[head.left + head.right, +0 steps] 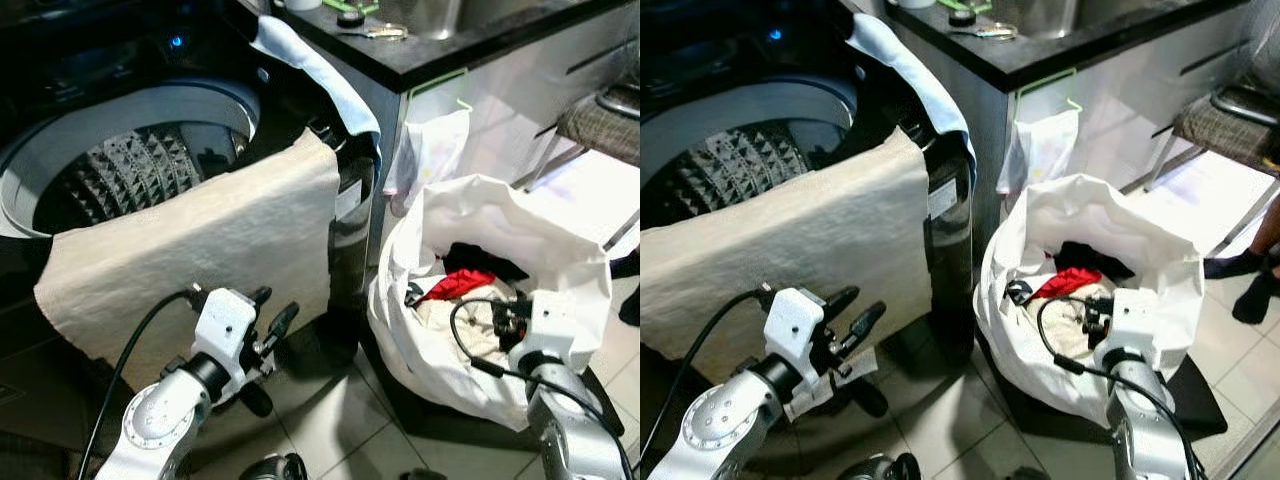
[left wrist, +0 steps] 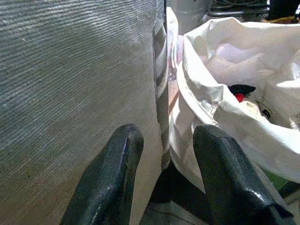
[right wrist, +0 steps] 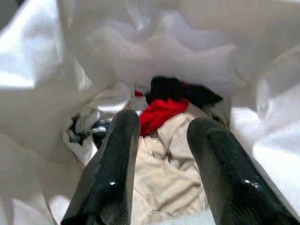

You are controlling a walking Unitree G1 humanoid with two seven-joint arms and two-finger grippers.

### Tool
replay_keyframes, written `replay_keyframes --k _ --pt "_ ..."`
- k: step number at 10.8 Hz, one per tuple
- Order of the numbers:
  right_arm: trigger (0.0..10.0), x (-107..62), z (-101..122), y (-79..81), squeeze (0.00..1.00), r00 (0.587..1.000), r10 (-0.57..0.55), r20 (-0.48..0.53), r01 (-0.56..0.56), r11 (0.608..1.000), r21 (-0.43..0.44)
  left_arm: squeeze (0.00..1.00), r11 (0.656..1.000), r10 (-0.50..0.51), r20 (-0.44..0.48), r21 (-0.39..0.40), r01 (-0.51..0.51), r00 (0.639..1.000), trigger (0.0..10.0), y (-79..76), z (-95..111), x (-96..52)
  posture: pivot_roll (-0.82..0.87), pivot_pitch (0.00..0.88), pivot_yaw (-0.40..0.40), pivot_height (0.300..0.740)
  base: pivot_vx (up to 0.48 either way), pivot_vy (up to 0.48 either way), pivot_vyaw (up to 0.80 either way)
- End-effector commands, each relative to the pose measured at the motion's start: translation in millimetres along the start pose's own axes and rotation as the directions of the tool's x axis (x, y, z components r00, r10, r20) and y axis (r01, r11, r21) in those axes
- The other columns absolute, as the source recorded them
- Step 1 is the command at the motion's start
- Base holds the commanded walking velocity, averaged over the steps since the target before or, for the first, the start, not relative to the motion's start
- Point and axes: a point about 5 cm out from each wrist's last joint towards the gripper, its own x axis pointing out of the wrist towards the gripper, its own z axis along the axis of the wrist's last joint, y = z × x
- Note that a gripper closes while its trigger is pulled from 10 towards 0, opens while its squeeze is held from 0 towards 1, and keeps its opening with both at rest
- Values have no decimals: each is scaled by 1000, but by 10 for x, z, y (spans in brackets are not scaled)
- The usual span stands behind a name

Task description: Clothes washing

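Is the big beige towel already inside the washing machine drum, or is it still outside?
Mostly outside: the beige towel hangs over the washing machine's front rim, down its front. The drum shows no clothes.

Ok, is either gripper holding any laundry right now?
No. The right gripper hangs open over the clothes in the white bag; the left gripper is open beside the towel draped over the washer.

One top-loading washing machine (image 1: 130,150) stands with one cream towel (image 1: 200,255) and one pale blue cloth (image 1: 315,70) draped over it, beside one white laundry bag (image 1: 490,290) holding one red garment (image 1: 458,284), one black garment (image 1: 480,260) and one cream garment (image 3: 164,173).
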Motion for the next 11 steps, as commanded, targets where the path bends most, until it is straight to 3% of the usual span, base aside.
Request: replay_keyframes --k 1,7,11 --pt "10000 -33 66 1 0 1000 7 30 -8 1000 19 0 1000 -13 2 5 13 1000 10000 -18 15 -28 -56 145 109 740 0 0 0" --pt "10000 -181 -46 -96 0 1000 -11 -8 11 1000 14 0 1000 0 -9 -5 -1 1000 10000 -43 3 -73 -55 168 90 740 0 0 0" --pt "10000 -123 9 -91 0 1000 18 0 -18 1000 6 0 1000 7 -3 -1 -7 1000 10000 -45 33 -72 -44 145 89 740 0 0 0"
